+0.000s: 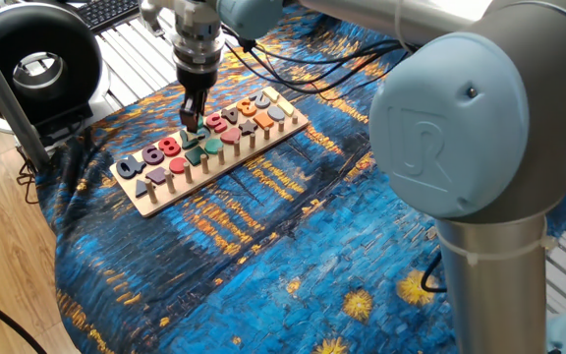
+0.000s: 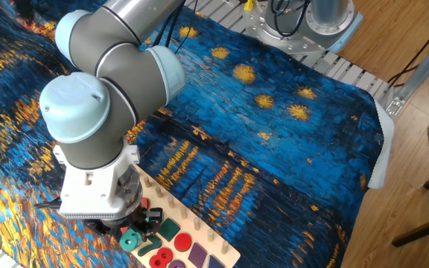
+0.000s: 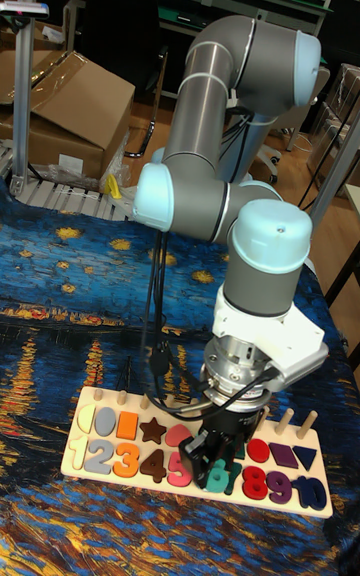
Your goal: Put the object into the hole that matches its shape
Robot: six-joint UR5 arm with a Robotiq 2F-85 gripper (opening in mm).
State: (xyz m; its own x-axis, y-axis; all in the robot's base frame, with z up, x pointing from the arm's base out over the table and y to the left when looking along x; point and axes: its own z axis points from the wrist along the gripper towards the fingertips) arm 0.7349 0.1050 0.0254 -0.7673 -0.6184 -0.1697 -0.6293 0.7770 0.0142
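Note:
The object (image 3: 217,479) is a small flat teal-green digit, held low over the number row of the wooden board (image 3: 300,508). My gripper (image 3: 216,461) points straight down and is shut on it, one dark finger on each side. From the other fixed view the object (image 2: 131,240) shows just under the gripper (image 2: 137,228), next to a green digit. In one fixed view the gripper (image 1: 193,122) stands over the middle of the board (image 1: 151,205); its fingers mostly hide the object there. Whether the piece touches the board cannot be told.
The board carries pegged shapes and other digits, among them a red 8 (image 3: 255,484). The arm's bulk covers much of the board (image 2: 222,254). A black ring-shaped device (image 1: 32,61) and cables (image 1: 293,61) lie beyond the blue patterned cloth (image 1: 263,246).

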